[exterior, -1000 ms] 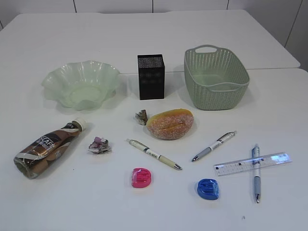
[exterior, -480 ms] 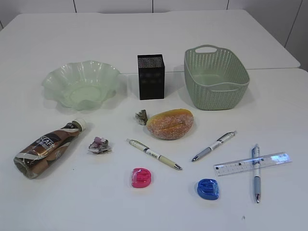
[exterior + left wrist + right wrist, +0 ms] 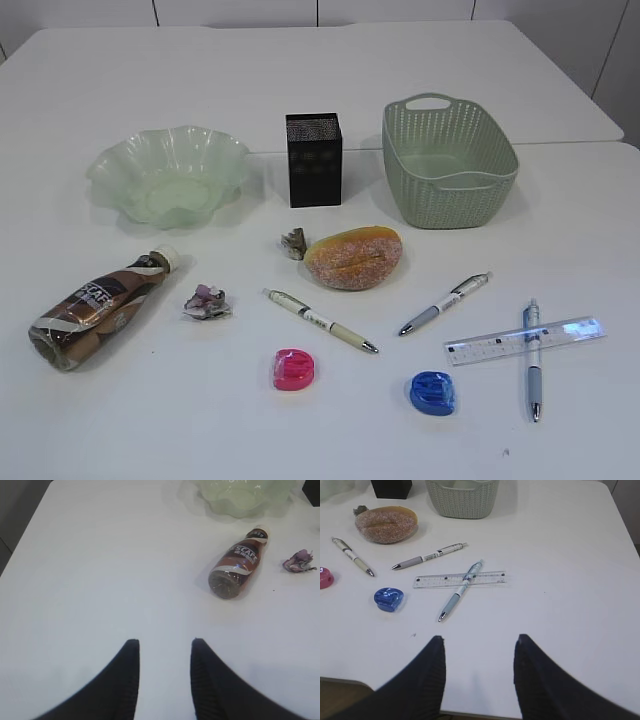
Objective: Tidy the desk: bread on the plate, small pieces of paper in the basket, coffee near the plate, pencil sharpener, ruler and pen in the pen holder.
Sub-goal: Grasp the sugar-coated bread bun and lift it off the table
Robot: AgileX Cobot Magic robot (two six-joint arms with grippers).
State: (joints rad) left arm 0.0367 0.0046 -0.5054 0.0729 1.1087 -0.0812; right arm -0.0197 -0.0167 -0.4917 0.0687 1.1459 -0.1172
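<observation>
Mesh pen holder (image 3: 314, 160) | sugary oval bread (image 3: 353, 258) | both claws (image 3: 162, 647) (image 3: 477, 642) parted, empty

Plate (image 3: 167, 176) back left on table (image 3: 200, 80), pen holder (image 3: 314, 160) centre, basket (image 3: 447, 162) right. Bread (image 3: 353, 258) before pen holder. Coffee (image 3: 97, 307) lying front left. Ruler (image 3: 524, 340) front right, pen (image 3: 531, 359) lying across it.

bread (image 3: 353, 258) on surface, 6 o'clock of pen holder (image 3: 314, 159); coffee (image 3: 100, 306) lying flat, 7 o'clock of plate (image 3: 168, 175).
</observation>
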